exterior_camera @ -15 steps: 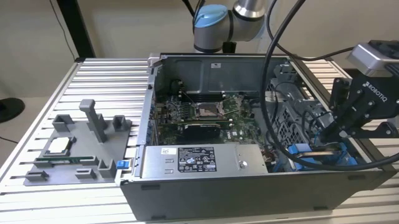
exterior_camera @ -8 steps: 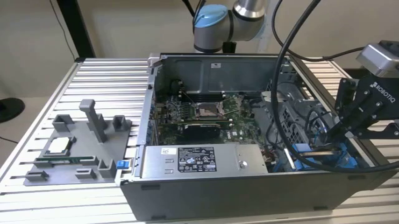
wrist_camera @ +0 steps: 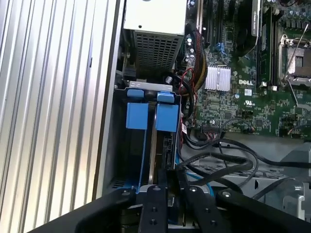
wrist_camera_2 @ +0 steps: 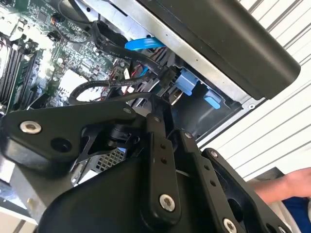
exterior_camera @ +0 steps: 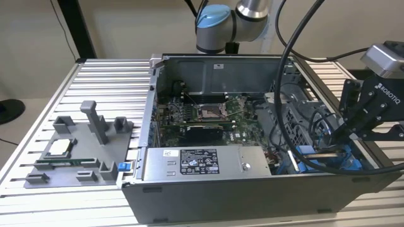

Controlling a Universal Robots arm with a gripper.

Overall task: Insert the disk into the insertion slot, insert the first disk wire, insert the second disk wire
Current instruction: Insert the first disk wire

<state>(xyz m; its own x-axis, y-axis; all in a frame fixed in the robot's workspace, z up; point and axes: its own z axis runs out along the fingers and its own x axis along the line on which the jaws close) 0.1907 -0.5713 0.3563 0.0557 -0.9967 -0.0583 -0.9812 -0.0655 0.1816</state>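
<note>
Position: my gripper (exterior_camera: 333, 142) is lowered into the near corner of the open computer case (exterior_camera: 252, 194), at the exterior view's lower right.

Fingers: in both wrist views they are drawn close together, with barely a gap. What lies between the fingertips (wrist_camera: 156, 187) is hidden, so I cannot confirm a grasp.

Disk: the disk (wrist_camera: 159, 145) stands on edge inside the insertion slot (wrist_camera: 121, 145). Its blue carrier frame shows against the grey wall, directly ahead of my gripper (wrist_camera: 170, 177). In the exterior view the disk (exterior_camera: 328, 154) appears as a silver strip in blue plastic just beside my fingertips.

Wiring: black cables (wrist_camera: 228, 160) loop from the motherboard (wrist_camera: 233, 97) side and end close to my gripper (wrist_camera_2: 160, 102).

Surroundings: the power-supply box (exterior_camera: 202, 163) lies beside the slot. A person's hand (wrist_camera_2: 291, 184) is outside the case.
</note>
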